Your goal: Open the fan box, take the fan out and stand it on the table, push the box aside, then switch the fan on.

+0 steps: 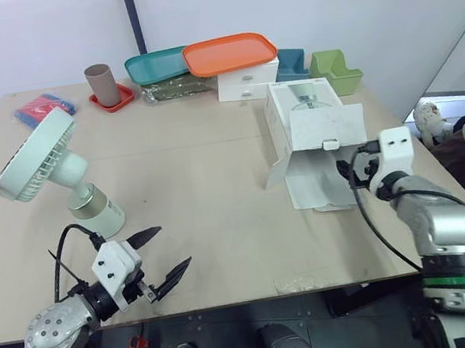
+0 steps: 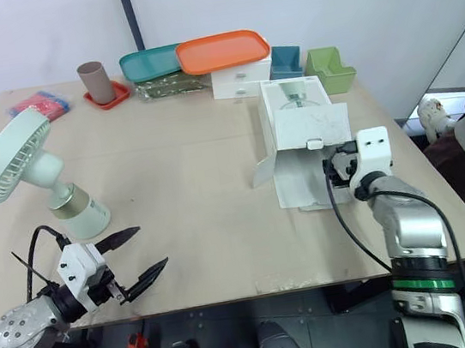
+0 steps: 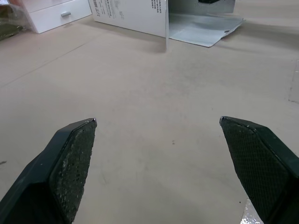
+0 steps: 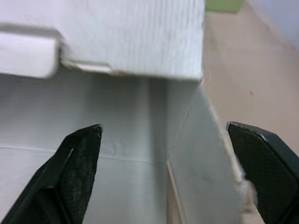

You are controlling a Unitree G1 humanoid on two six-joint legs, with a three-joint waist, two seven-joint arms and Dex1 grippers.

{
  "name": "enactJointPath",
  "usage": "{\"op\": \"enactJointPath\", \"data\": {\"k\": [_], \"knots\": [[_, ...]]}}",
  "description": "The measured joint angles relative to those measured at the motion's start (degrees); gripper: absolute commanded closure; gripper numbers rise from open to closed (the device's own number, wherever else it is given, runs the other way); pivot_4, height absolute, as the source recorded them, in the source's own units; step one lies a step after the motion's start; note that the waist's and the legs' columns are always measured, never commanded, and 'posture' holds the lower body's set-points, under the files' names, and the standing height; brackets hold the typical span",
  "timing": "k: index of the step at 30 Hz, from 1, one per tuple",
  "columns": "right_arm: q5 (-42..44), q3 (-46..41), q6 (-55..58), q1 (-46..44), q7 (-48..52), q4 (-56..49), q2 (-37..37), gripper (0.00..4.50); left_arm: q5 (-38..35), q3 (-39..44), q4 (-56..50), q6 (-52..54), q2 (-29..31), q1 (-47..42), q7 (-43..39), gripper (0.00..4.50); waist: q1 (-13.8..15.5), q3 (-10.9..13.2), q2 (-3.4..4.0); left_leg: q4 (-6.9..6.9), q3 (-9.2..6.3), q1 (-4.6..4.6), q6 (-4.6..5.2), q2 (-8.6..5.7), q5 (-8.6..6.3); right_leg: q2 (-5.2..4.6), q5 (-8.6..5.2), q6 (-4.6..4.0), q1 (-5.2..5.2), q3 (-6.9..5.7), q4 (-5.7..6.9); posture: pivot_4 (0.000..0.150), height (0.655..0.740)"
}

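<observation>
While the fan (image 1: 35,158) is standing at the left of the surface (image 1: 200,187), the open box (image 1: 292,105) is lying lengthwise straight ahead of the right end effector (image 4: 163,126), which is being held spread at its mouth.
</observation>
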Motion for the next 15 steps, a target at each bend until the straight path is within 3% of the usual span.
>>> {"op": "enactJointPath", "data": {"k": [6,10,15], "knots": [[6.12,-0.25,-3.49,8.89,15.35,-7.42,-7.17,0.05,-0.18,0.26,0.94,-0.04,0.37,-0.95,-1.03,0.0,0.13,-0.02,0.03,0.02,0.02,0.18,0.0,0.01,0.0,0.0,0.02,-0.02,0.13,0.01,0.01,0.15,0.74],[9.89,-2.06,-4.16,10.91,19.22,-9.06,-7.77,0.05,-0.26,0.4,1.36,-0.03,0.64,-1.88,-1.39,0.0,0.07,-0.02,0.04,0.08,0.03,0.23,0.0,0.0,0.0,0.0,0.09,-0.04,0.15,0.03,0.0,0.15,0.74],[21.06,-4.96,-1.77,10.54,23.29,-16.2,-7.49,0.05,-0.98,0.41,1.74,0.37,0.65,-2.4,-2.0,0.0,0.09,-0.02,0.05,0.07,-0.01,0.26,0.0,0.0,0.0,0.03,0.1,-0.05,0.17,0.02,0.01,0.15,0.74]]}}
